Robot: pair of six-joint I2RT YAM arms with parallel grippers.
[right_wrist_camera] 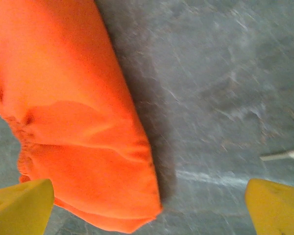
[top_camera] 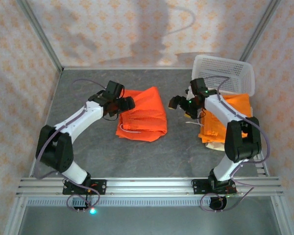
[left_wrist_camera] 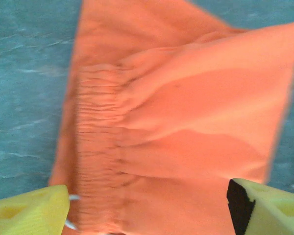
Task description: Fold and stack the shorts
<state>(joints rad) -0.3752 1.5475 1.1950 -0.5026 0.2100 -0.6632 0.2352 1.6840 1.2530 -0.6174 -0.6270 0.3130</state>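
Observation:
A folded pair of bright orange shorts [top_camera: 143, 116] lies mid-table, its white drawstring [top_camera: 130, 129] trailing at the near edge. My left gripper [top_camera: 126, 104] hovers over the left edge of the pair. In the left wrist view it is open [left_wrist_camera: 147, 215], its yellow fingers [left_wrist_camera: 29, 215] straddling the gathered waistband [left_wrist_camera: 95, 147] with nothing pinched. My right gripper [top_camera: 177, 103] stands just right of the pair. In the right wrist view it is open [right_wrist_camera: 147, 210] above the table, beside the folded edge of the shorts [right_wrist_camera: 78, 137]. On the right lies a stack of orange shorts [top_camera: 230, 115] on a beige pair [top_camera: 213, 145].
A white mesh basket [top_camera: 225, 73] leans at the back right, behind the stack. The right arm reaches across the stack. Patterned walls close in the grey table [top_camera: 88, 147] on three sides. A metal rail [top_camera: 147, 185] runs along the near edge.

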